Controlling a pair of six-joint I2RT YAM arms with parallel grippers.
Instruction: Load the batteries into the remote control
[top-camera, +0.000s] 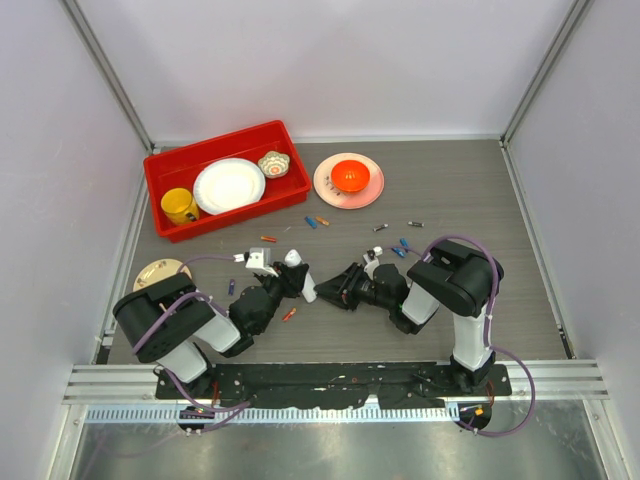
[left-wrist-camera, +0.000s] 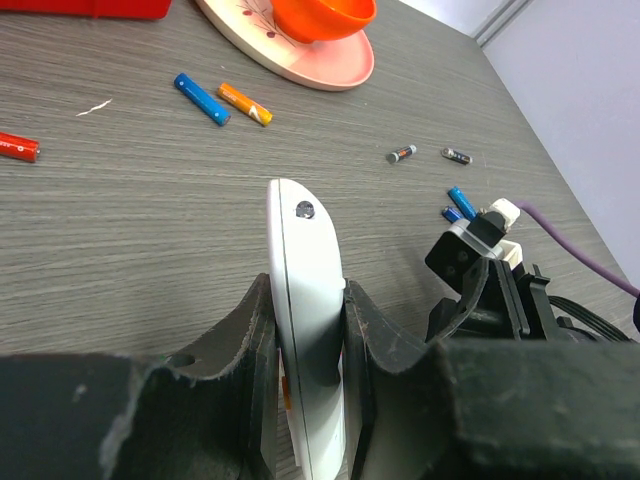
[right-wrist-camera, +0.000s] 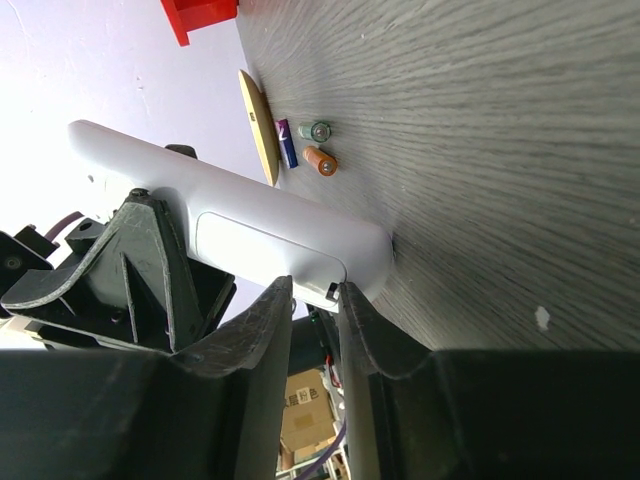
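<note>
Top view: the batteries (top-camera: 315, 221) lie loose on the desk (top-camera: 470, 200), apparently none loaded. Left wrist: the left claw (left-wrist-camera: 308, 300) clamps the remote (left-wrist-camera: 300, 240) on edge. Right wrist: the right claw (right-wrist-camera: 315, 292), narrow and seemingly empty, sits at the remote's end. The back cover (right-wrist-camera: 268, 245) looks closed.

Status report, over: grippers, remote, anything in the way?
Left gripper shut on remote control. Right gripper at its end, grip unclear. Batteries loose on table, nothing blocking.

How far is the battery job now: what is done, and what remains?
Done: the left claw grips the remote. In hand: the right claw is at the remote's end, beside its back cover, which looks shut. Left: opening it and loading; the blue battery and the orange battery lie loose on the table.
</note>
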